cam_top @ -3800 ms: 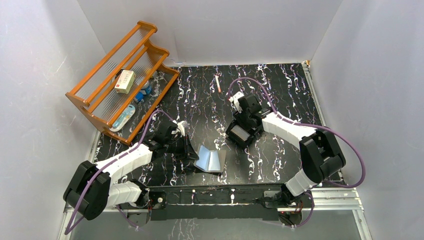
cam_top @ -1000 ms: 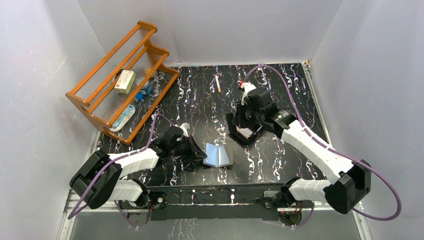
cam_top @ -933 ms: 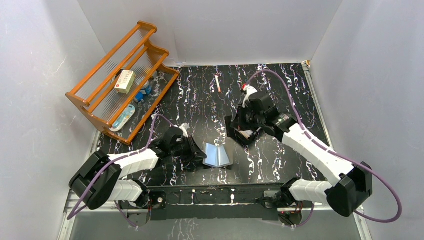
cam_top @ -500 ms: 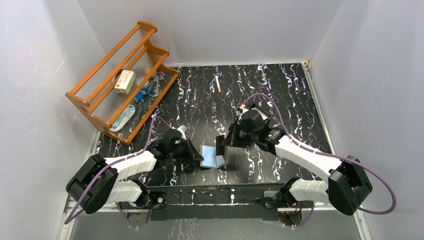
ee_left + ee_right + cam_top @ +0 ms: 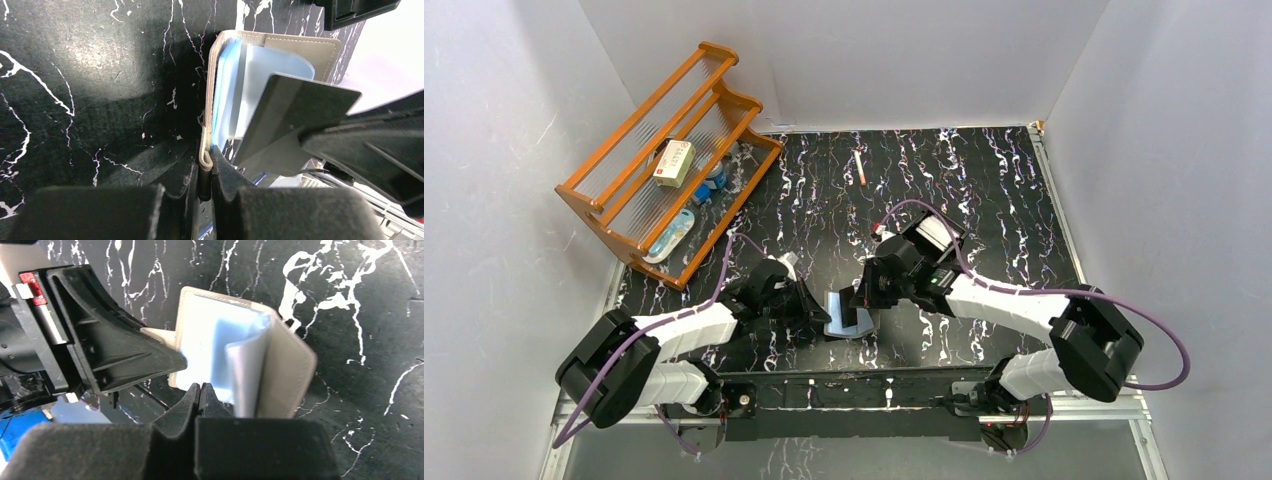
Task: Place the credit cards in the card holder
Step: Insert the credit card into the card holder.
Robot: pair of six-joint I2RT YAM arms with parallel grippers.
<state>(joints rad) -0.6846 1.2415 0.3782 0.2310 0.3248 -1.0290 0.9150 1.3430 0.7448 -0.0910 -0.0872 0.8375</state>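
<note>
Left wrist: stitched card holder [image 5: 260, 70] (glossy blue pockets)

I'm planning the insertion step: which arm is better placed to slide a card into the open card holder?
Right. The right hand grips a grey credit card at the open card holder, by its blue pockets. The left hand is shut on the holder's cover edge, pinning it.

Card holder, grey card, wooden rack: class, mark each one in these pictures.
card holder [image 5: 300, 50], left wrist view, on its beige stitched flap.
grey card [image 5: 295, 115], left wrist view, on the middle of its flat face.
wooden rack [image 5: 742, 100], top external view, on its far end panel.
</note>
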